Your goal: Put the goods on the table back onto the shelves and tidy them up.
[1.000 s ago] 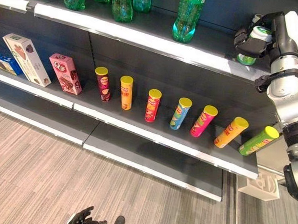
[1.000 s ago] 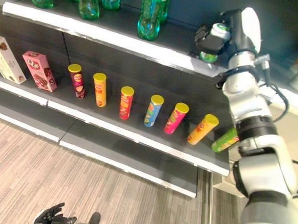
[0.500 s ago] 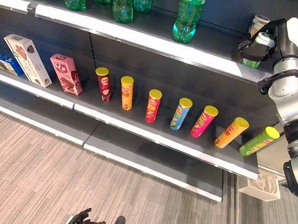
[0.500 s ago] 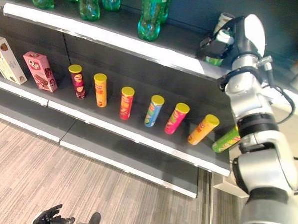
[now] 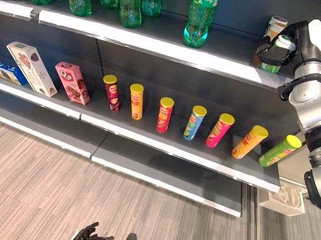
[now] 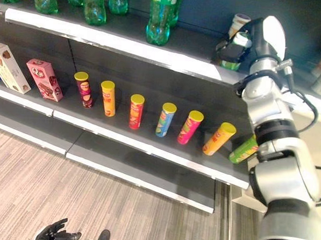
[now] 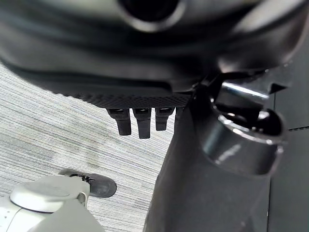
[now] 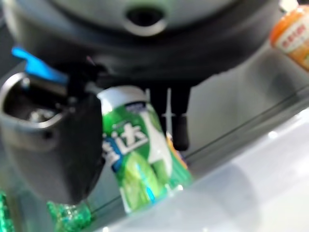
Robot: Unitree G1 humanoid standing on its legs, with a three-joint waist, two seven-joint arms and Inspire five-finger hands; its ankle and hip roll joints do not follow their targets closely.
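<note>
One small green plastic canister w/ white lid (image 8: 137,150) sits pinched in the right hand (image 5: 294,41), over the top dark shelf (image 5: 228,61) at far right. Prob. light, rigid, slick wrap; grip mid-body. Left hand (image 7: 140,121) idle, fingers relaxed.

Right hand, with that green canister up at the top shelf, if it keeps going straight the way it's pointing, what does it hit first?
Probably the pale cup standing just behind the green canister that the right hand grips on the top shelf; past it is the shelf's dark back wall. Depth is hard to judge, so it might slip past the cup.
</note>
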